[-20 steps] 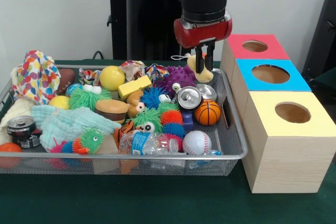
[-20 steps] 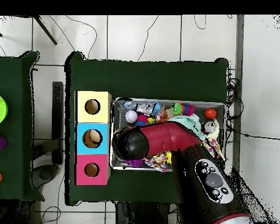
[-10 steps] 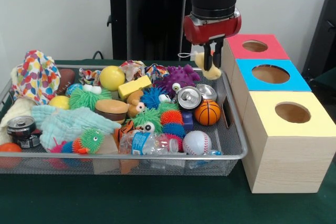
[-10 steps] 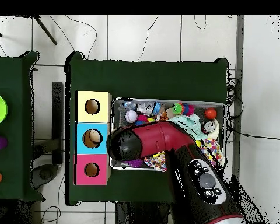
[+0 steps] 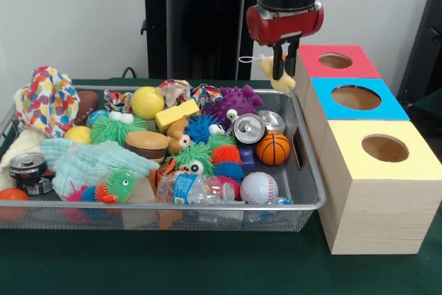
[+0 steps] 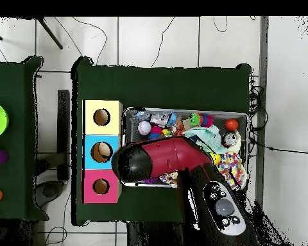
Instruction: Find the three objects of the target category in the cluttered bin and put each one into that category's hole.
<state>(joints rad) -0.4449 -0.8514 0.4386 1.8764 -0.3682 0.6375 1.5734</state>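
- Pincer pinches the yellow duck, lifted clear of the bin.
- Overhead, the arm hides both.
- Red-topped box's hole lies beside it.

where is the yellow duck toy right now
In the front view the yellow duck toy hangs in the gripper, lifted above the bin's far right corner, just left of the red-topped box.
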